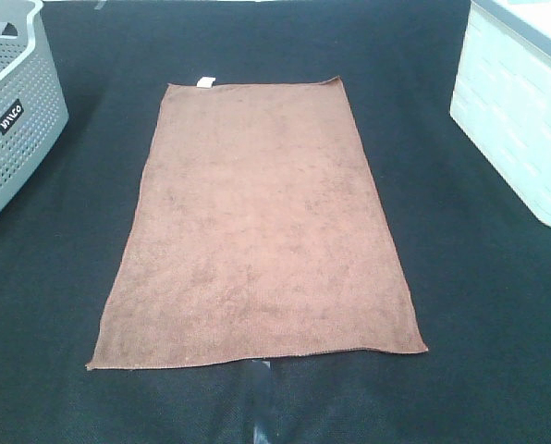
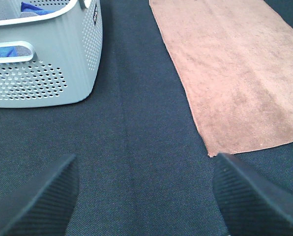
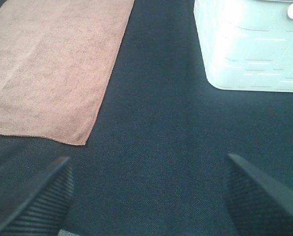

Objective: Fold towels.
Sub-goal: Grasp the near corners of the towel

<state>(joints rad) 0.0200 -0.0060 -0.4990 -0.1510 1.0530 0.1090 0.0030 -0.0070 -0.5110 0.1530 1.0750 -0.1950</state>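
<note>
Dark woven fabric covers the surface [image 1: 54, 305] throughout. One reddish-brown rectangular terry towel [image 1: 257, 222] lies on it fully opened and flat, with its long sides running away from the robot and the hem showing along the edges. A small white tag [image 1: 204, 81] sits on the towel's far short edge, toward its left corner. A grey perforated plastic basket [image 1: 17, 120] with a black label stands to the left of the towel's far half, apart from it; the left wrist view shows blue cloth [image 2: 33, 7] inside. A white embossed basket [image 1: 516, 120] stands to the right of the towel's far half, also apart from it. The left claw [image 2: 144, 172] is spread wide over bare surface beside the towel's near left corner, one black ribbed finger [image 2: 245, 196] close to that corner. The right claw [image 3: 147, 169] is likewise spread wide, over bare surface beside the towel's near right corner. Neither claw shows in the high view.
</note>
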